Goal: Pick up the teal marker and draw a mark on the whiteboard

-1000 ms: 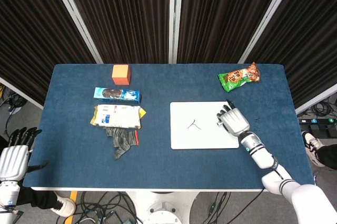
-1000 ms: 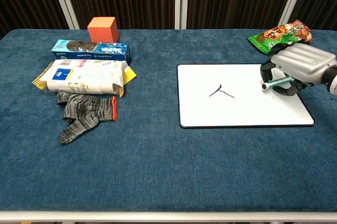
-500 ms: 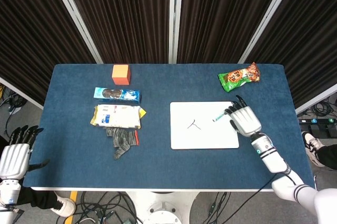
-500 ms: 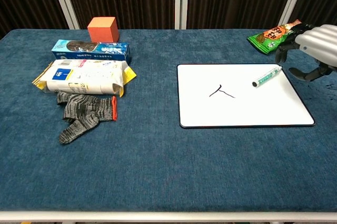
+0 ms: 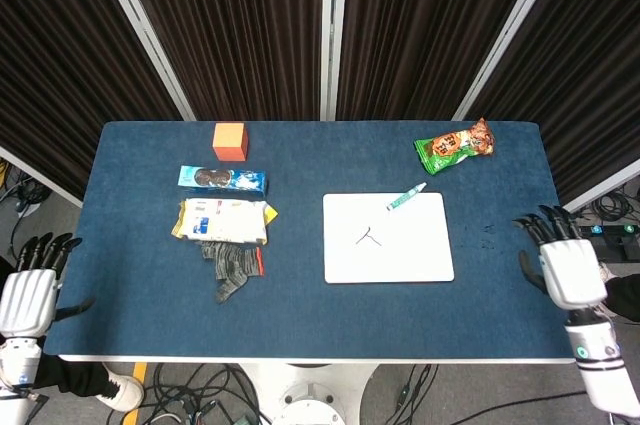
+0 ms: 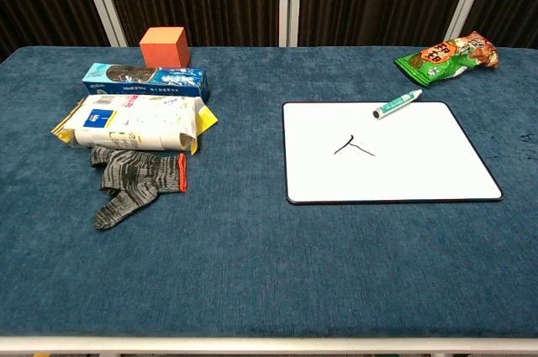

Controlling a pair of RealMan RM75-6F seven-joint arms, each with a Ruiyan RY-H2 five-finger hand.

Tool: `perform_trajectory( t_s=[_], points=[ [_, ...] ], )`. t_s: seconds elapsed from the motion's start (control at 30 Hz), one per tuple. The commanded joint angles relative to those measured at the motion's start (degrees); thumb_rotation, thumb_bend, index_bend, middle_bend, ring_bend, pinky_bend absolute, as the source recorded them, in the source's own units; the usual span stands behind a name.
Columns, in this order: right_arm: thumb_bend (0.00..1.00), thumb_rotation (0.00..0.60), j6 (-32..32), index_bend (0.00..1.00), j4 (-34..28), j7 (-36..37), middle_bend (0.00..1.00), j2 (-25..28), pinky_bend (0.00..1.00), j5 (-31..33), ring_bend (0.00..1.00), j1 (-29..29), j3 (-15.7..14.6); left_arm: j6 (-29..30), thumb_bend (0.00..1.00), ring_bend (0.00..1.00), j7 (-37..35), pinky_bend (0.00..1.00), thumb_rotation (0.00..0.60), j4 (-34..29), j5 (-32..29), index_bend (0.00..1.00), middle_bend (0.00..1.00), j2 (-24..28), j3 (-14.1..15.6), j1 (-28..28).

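Note:
The teal marker point(image 5: 406, 197) point(image 6: 398, 104) lies loose across the far edge of the whiteboard point(image 5: 388, 250) point(image 6: 395, 168), pointing up to the right. A small black mark point(image 5: 369, 237) point(image 6: 354, 146) is drawn near the board's middle. My right hand point(image 5: 562, 268) hangs off the table's right edge, fingers spread, holding nothing. Beyond the front left corner of the table, my left hand point(image 5: 28, 290) is also open and empty. Neither hand shows in the chest view.
A green and orange snack bag point(image 5: 455, 146) point(image 6: 447, 56) lies at the back right. On the left are an orange cube point(image 5: 230, 141), a blue cookie box point(image 5: 222, 180), a white and yellow packet point(image 5: 223, 221) and a grey glove point(image 5: 234, 268).
My right hand let go of the marker and drew back off the table to the right. The marker rolled from the board's right side to its far edge. The left hand stayed put.

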Motion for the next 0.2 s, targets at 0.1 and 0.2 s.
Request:
perform_trajectory(
  t_s=[0.1,0.2],
  points=[
    [0.43,0.600,4.7,0.16,-4.7,2.5,0.18,3.4,0.06,-2.5,0.04,-4.6,-1.6,0.6,0.06,0.02,0.7,0.00,0.600,0.2,0.3,0.17,0.11,-0.6,-0.2,-0.1],
    [0.43,0.600,5.1,0.16,-5.3,2.5,0.18,3.7,0.06,-3.3,0.03,-5.3,-1.6,0.4,0.06,0.02,1.0,0.00,0.600,0.2,0.1,0.17,0.11,-0.7,-0.3,-0.3]
  ],
)
